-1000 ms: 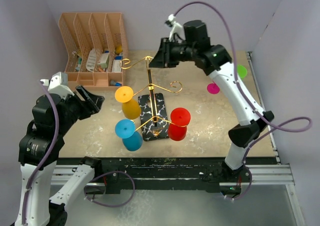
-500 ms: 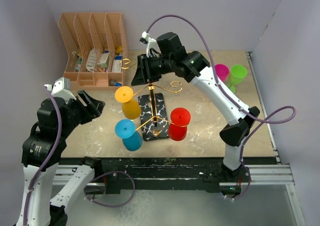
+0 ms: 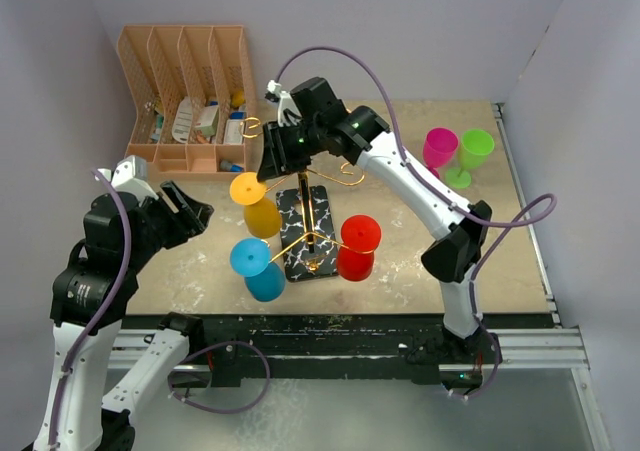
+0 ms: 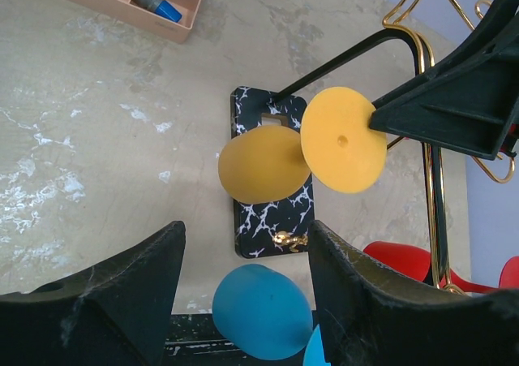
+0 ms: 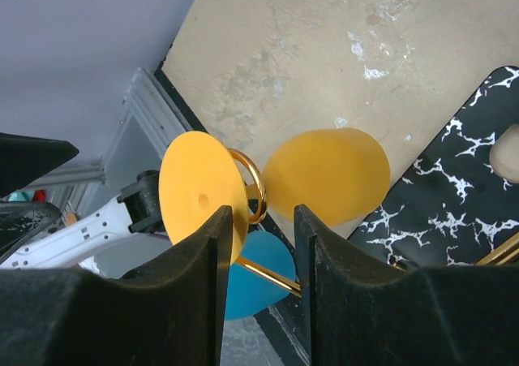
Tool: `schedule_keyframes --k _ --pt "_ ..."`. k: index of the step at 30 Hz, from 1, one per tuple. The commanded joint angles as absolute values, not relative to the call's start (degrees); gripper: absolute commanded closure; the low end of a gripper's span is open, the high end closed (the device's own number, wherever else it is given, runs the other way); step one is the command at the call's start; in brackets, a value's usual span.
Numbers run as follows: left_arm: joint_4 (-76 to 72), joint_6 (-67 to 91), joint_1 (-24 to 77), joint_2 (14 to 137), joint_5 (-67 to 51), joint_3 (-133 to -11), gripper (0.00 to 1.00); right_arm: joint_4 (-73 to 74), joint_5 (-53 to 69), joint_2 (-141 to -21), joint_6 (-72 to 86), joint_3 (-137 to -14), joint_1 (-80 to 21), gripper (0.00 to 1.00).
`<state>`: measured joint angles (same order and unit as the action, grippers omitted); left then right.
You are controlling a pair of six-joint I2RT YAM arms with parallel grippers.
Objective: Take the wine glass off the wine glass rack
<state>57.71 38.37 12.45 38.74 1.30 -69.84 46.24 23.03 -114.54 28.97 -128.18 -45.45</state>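
Note:
The wine glass rack (image 3: pixel 300 176) is a gold wire stand on a black marble base (image 3: pixel 322 206). Three wine glasses hang from it: yellow (image 3: pixel 256 205), blue (image 3: pixel 258 268) and red (image 3: pixel 357 248). My right gripper (image 3: pixel 270 163) is open at the yellow glass. In the right wrist view its jaws (image 5: pixel 263 220) straddle the gold hook (image 5: pixel 255 185) between the yellow foot (image 5: pixel 196 189) and bowl (image 5: pixel 328 175). My left gripper (image 3: pixel 188 209) stands open left of the rack, holding nothing. Its wrist view shows the yellow bowl (image 4: pixel 259 165), the blue glass (image 4: pixel 263 309) and the base (image 4: pixel 272 216).
A peach slotted organiser (image 3: pixel 185 81) with small items stands at the back left. A pink glass (image 3: pixel 440 148) and a green glass (image 3: pixel 476 149) stand upright on the table at the back right. Walls close in on both sides.
My right arm has swung left and down from behind the rack to the yellow glass, and its jaws have opened wider. The left arm has barely shifted.

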Motion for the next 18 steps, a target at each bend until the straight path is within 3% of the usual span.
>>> schedule_keyframes --k 1,18 --pt "54.93 38.62 12.57 38.63 1.49 -69.55 0.35 46.15 22.25 -113.73 27.9 -131.9 -46.49 0.61" --pt "55.42 38.59 12.57 37.95 2.09 -68.64 0.35 47.03 22.93 -115.15 26.72 -134.23 -49.13 0.66"
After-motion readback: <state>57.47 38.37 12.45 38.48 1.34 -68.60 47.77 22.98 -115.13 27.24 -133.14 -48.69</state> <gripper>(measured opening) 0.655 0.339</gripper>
